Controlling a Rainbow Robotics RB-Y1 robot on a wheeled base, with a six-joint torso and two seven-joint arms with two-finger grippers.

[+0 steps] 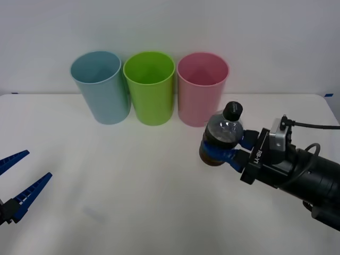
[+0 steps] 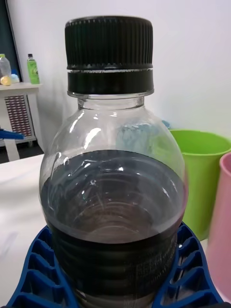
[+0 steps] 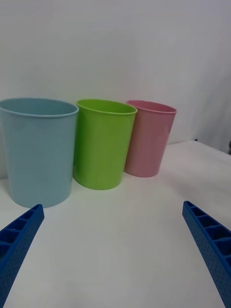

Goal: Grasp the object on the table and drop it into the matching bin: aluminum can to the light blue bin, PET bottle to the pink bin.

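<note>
My right gripper (image 1: 227,148) is shut on the PET bottle (image 1: 220,139), a small clear bottle with dark brown liquid and a black cap, held upright just in front of and slightly right of the pink bin (image 1: 202,89). Close up, the PET bottle (image 2: 113,192) sits between the blue ribbed fingers (image 2: 190,274), with the pink bin (image 2: 222,226) at the edge behind it. The light blue bin (image 1: 101,86) stands at the left of the row on the white table (image 1: 133,191). My left gripper (image 1: 18,183) rests open at the table's front left, facing the light blue bin (image 3: 37,149) and pink bin (image 3: 149,137).
A green bin (image 1: 150,86) stands between the light blue and pink ones, touching both; the green bin (image 3: 102,142) also faces my left wrist. A white wall runs behind the row. Bare tabletop spreads across the middle and front.
</note>
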